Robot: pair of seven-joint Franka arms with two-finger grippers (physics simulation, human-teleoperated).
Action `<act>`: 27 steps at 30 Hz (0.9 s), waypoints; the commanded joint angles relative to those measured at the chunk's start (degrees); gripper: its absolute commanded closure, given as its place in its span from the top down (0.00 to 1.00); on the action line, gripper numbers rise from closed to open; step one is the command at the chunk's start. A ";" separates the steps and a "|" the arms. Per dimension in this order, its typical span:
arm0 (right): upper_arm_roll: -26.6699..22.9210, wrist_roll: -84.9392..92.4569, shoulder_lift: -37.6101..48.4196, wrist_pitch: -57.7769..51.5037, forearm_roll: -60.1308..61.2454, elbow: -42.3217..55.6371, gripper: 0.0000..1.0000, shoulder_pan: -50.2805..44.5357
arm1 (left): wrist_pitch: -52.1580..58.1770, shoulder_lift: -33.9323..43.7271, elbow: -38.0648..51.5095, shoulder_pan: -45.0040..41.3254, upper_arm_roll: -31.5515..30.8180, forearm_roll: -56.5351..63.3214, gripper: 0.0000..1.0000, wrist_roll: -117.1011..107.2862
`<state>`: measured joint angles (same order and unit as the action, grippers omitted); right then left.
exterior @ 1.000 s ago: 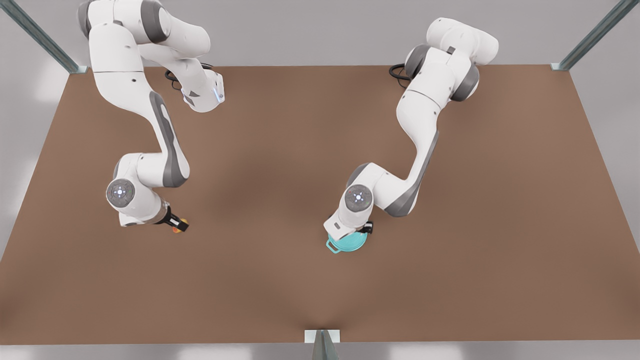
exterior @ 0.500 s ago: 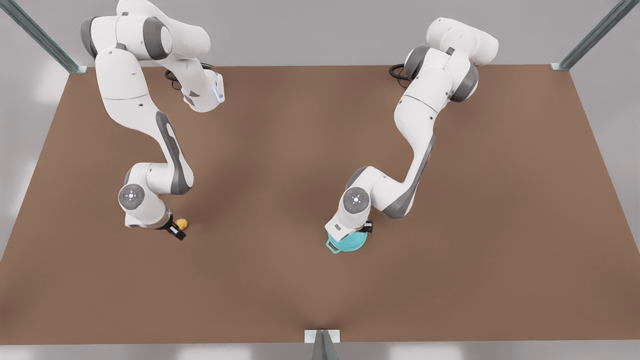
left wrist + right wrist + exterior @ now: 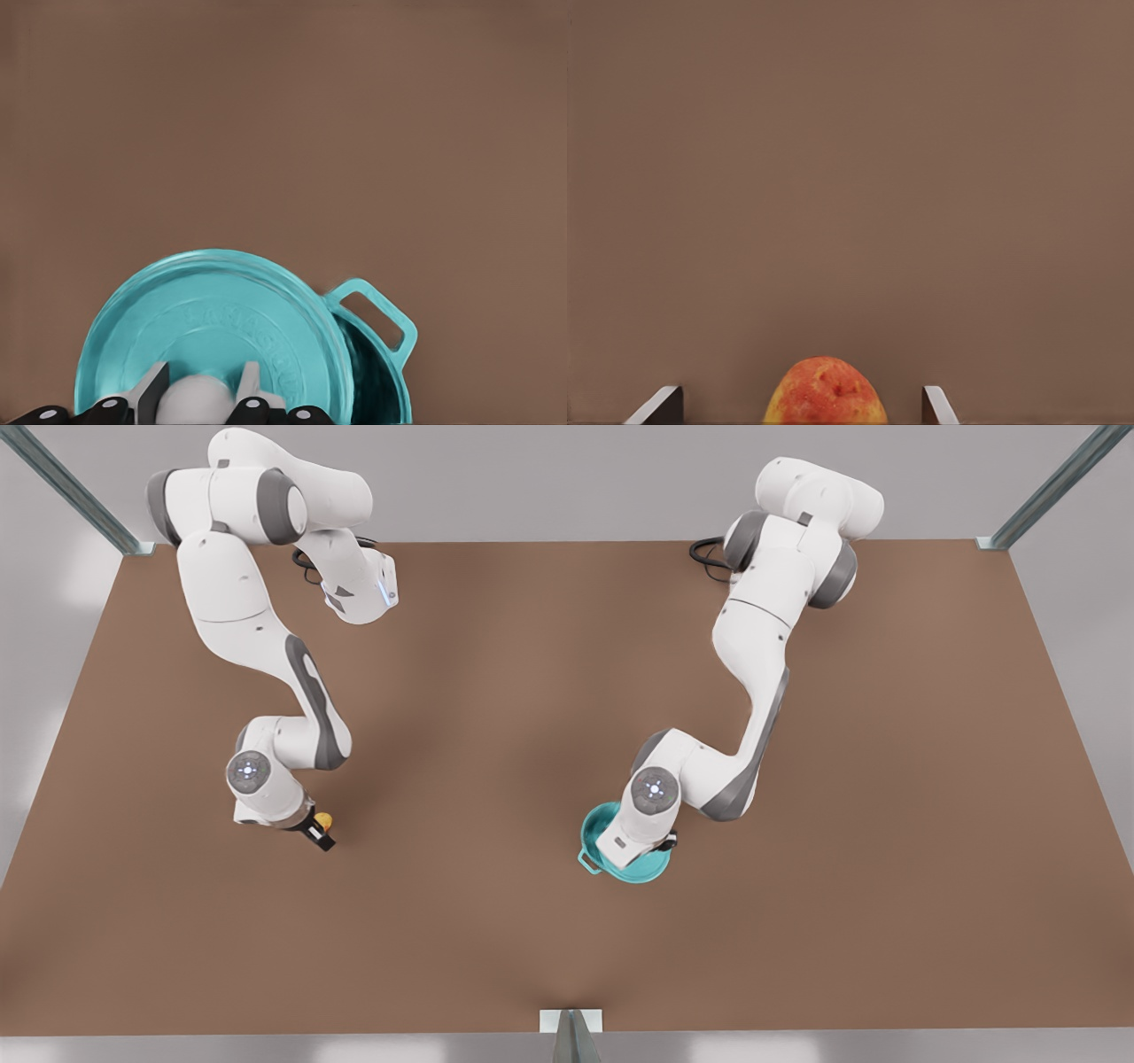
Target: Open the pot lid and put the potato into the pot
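Note:
The teal pot lid (image 3: 221, 323) hangs off-centre over the teal pot (image 3: 379, 372), leaving one side of the pot's inside and one loop handle (image 3: 383, 312) uncovered. My left gripper (image 3: 202, 391) is shut on the lid's white knob (image 3: 197, 400). In the front view the lid (image 3: 651, 870) and the pot (image 3: 595, 825) sit right of centre under that arm's hand. At the front view's left, my right gripper (image 3: 319, 834) is open and low over the table. The yellow and orange-red potato (image 3: 824, 391) lies between its fingers (image 3: 663, 404), untouched; the front view shows the potato (image 3: 324, 820) too.
The brown table (image 3: 496, 691) spreads wide around both arms. Metal frame posts (image 3: 571, 1036) stand at its corners and at the middle of the near edge.
My left gripper has lifted the lid off the pot and shifted it to the front view's right, uncovering part of the pot. The right arm has drifted slightly right, its gripper staying at the potato.

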<state>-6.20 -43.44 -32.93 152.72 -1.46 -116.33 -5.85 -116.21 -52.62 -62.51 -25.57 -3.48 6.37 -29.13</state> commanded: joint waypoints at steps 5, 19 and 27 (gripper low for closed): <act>-0.04 -2.09 -0.12 1.62 0.06 -0.30 1.00 -0.13 | -5.86 -3.28 0.37 10.98 1.63 -0.48 0.37 41.78; -0.04 -2.44 0.23 1.36 0.06 -0.82 0.58 0.05 | 18.20 46.21 -31.11 15.64 1.72 -5.32 1.00 27.28; 0.05 -2.62 1.37 0.83 0.23 -0.82 0.55 -0.04 | 19.27 43.91 -28.45 15.37 1.46 -7.33 1.00 27.72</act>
<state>-6.14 -45.33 -31.68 153.90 -1.20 -117.18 -5.89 -98.16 -8.73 -90.99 -10.16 -2.04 -0.55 -4.95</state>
